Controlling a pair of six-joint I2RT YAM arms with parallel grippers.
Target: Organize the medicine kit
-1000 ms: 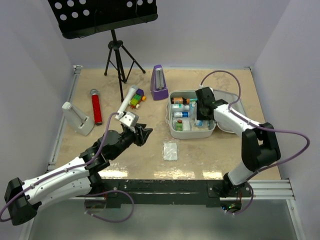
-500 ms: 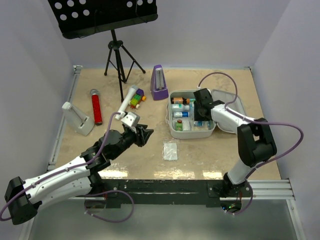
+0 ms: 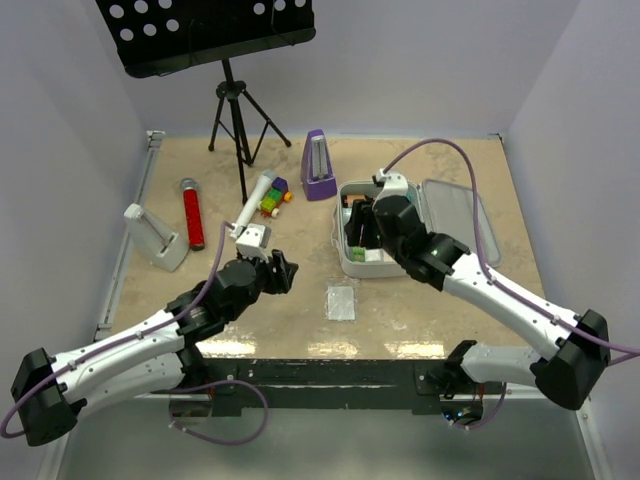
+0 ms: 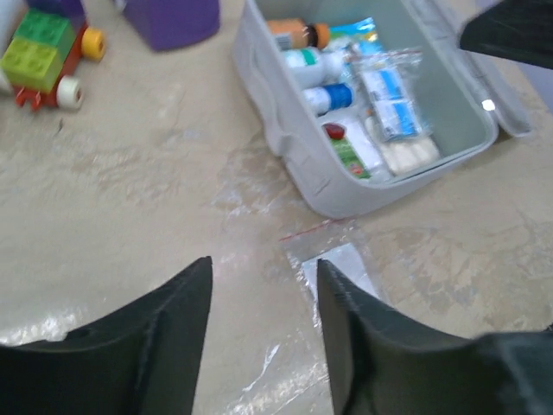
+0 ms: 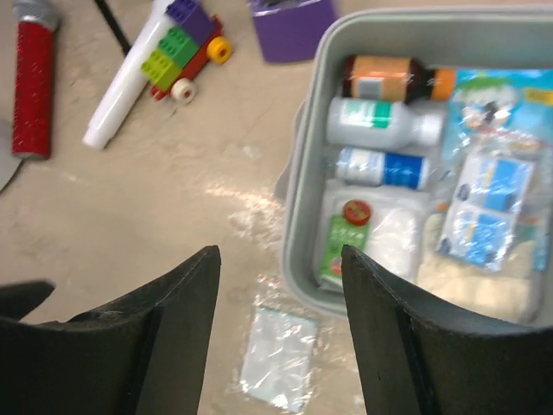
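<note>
My left gripper (image 3: 279, 272) is well above the table, to the left of the clear plastic sachet (image 3: 341, 301), fingers parted and empty. My right gripper (image 3: 361, 229) hangs over the white hinged medicine kit (image 3: 339, 248), fingers apart and empty.

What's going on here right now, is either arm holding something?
Neither arm holds anything. The right gripper hovers open over one edge of the open white hinged medicine kit, which already contains bottles and packets. The left gripper is open above the table, pointed towards a small clear plastic sachet lying outside the kit, on the arms' side.
</note>
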